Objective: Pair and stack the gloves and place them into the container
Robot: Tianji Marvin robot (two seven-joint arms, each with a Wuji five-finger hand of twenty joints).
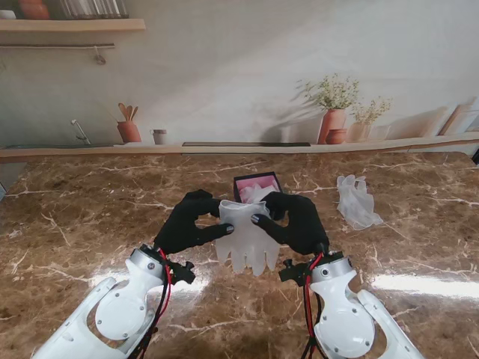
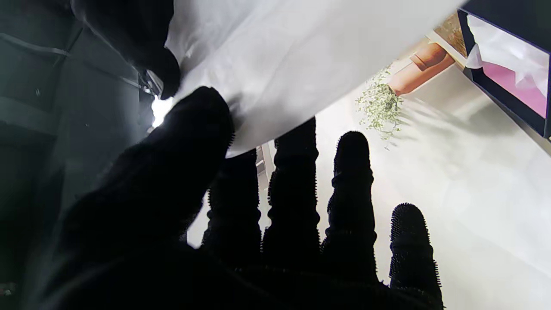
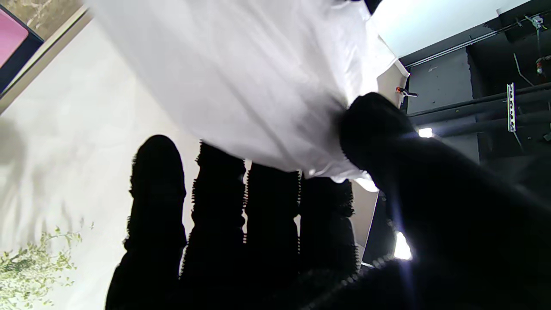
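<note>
Stand view: left hand (image 1: 191, 222) and right hand (image 1: 294, 221) each pinch the translucent glove (image 1: 245, 241) with their fingers, lifted before the container (image 1: 257, 185); another glove (image 1: 355, 200) lies on the counter (image 1: 90, 209).

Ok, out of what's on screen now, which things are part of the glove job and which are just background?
Part of the job:
- translucent glove, pinched by left hand and right hand
- crumpled glove on the table, to the right
- dark container with pink lining, glove material already inside

Just background:
- marble table
- printed kitchen backdrop
</note>
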